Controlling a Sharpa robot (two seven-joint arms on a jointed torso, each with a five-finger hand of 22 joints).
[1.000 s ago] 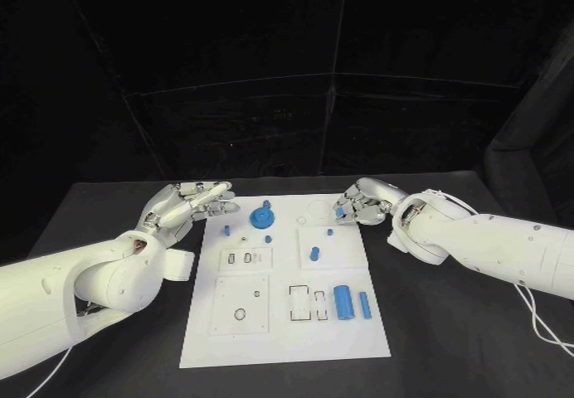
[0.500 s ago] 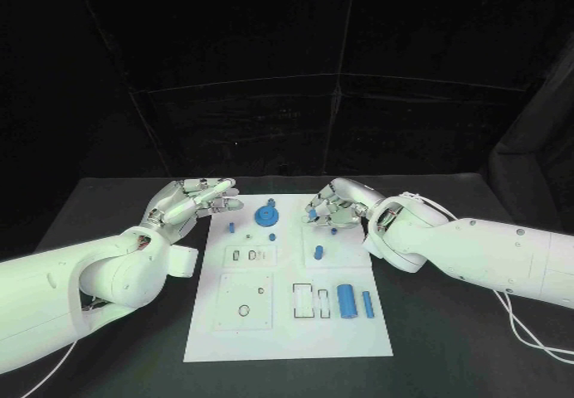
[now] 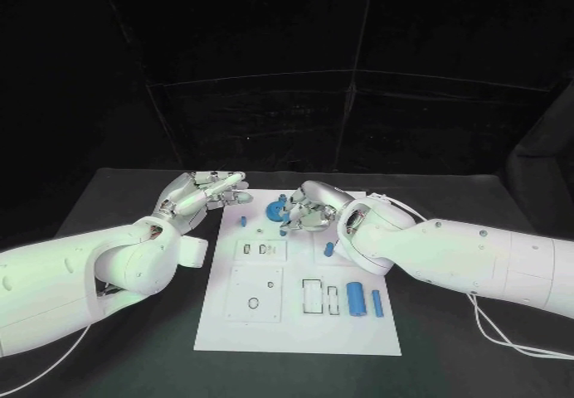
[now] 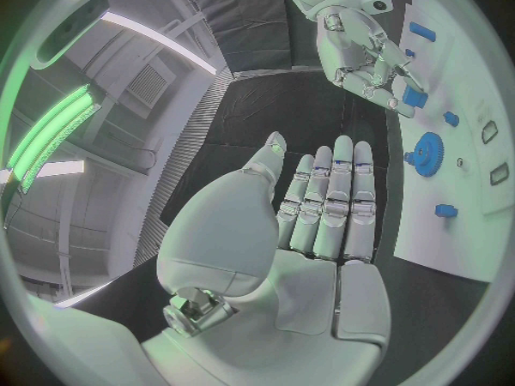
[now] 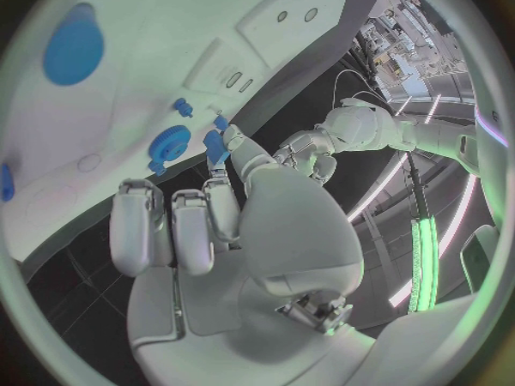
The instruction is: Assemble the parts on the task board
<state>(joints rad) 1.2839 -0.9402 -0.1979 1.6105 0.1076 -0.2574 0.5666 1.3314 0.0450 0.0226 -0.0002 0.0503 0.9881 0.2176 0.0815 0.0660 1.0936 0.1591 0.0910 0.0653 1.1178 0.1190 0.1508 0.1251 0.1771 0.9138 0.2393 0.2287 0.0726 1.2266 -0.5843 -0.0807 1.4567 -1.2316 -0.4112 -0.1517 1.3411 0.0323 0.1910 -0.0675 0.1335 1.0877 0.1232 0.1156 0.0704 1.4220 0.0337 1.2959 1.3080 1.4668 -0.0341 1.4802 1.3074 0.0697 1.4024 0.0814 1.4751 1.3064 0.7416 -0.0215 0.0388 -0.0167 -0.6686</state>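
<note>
1. A black table fills the foreground of the head view.
2. Black curtains hang behind it, creased and dark.
3. In the left wrist view, a long white light strip runs overhead beside a ceiling vent.
4. A green-lit panel glows nearby.

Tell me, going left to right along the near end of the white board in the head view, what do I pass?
Square plate with an oval hole → two narrow rectangular slots → thick blue cylinder → thin blue bar.
</note>
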